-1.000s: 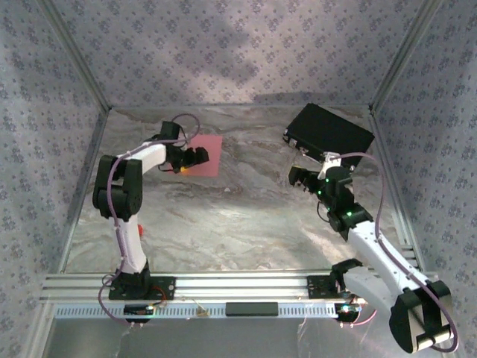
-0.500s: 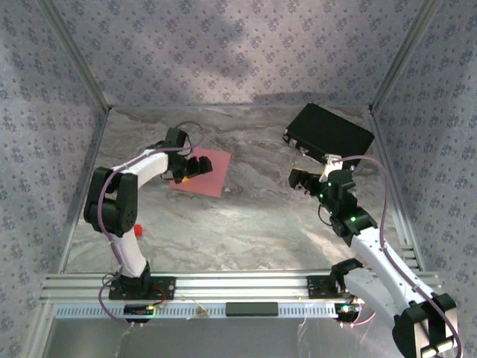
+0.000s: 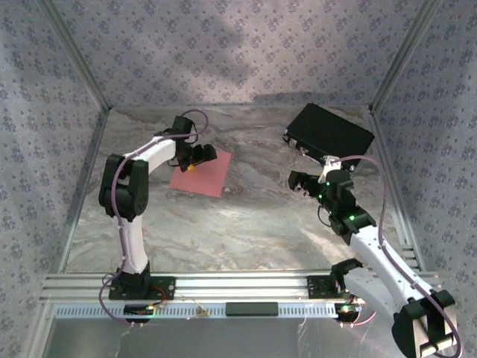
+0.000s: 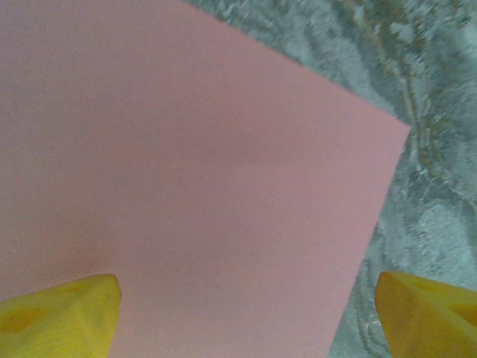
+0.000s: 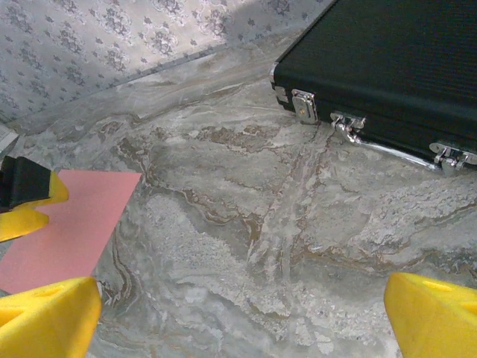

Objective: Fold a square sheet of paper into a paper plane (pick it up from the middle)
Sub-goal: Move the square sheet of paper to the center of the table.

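Observation:
The square sheet of paper (image 3: 203, 179) lies flat on the marble table, left of centre; it is salmon pink and uncreased. My left gripper (image 3: 200, 157) hovers over its far part with the jaws wide and nothing between them. In the left wrist view the sheet (image 4: 186, 171) spreads under the gripper (image 4: 246, 321). One yellow fingertip (image 4: 59, 317) is over the paper and the other is over bare marble past the sheet's edge. My right gripper (image 3: 302, 181) stands open over bare table at the right, facing the sheet (image 5: 74, 224).
A black rectangular case (image 3: 332, 130) with metal latches lies at the back right, just beyond the right gripper, and the right wrist view has it (image 5: 387, 67) too. Patterned walls close the table (image 3: 253, 224) on three sides. Bare marble lies between the two grippers.
The left arm has moved a little and its gripper has stayed over the sheet. The sheet now lies slightly nearer. The right arm has barely moved.

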Controlling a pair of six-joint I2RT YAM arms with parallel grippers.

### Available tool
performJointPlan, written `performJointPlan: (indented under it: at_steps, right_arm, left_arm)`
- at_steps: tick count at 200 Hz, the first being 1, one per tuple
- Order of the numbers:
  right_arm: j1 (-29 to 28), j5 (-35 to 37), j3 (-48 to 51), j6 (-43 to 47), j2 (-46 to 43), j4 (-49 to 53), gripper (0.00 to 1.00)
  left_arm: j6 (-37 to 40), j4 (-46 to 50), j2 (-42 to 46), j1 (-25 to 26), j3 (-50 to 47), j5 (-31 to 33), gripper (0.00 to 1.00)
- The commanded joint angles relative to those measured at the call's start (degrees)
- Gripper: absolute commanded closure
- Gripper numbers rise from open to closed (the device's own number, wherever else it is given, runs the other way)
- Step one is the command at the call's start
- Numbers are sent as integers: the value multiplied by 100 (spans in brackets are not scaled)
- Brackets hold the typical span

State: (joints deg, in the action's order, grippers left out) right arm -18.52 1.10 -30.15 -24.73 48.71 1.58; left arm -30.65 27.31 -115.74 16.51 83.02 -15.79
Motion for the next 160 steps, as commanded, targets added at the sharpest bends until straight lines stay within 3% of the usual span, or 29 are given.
performJointPlan:
  at_steps: [1,59,97,127,160]
  right_arm:
    - [19,-60,-130,-241,65,8,1]
    - [77,147,-568,-638,266,912,1]
    - [345,-838,-406,-689,161,1008,1]
    - [335,-650,-257,-1488,130,1326,2]
    - [330,-940,-165,-1626,43,1427,3]
  left_arm:
    - [-37,170,-60,19,-95,-54,12]
    - [-260,-224,98,179,-911,-230,12]
    - [-1132,-1143,658,646,-2024,-210,12]
    - [-1907,-1625,1170,1330,-2712,404,12]
    - [-3367,-2100,1560,2294,-3368,1401,11]
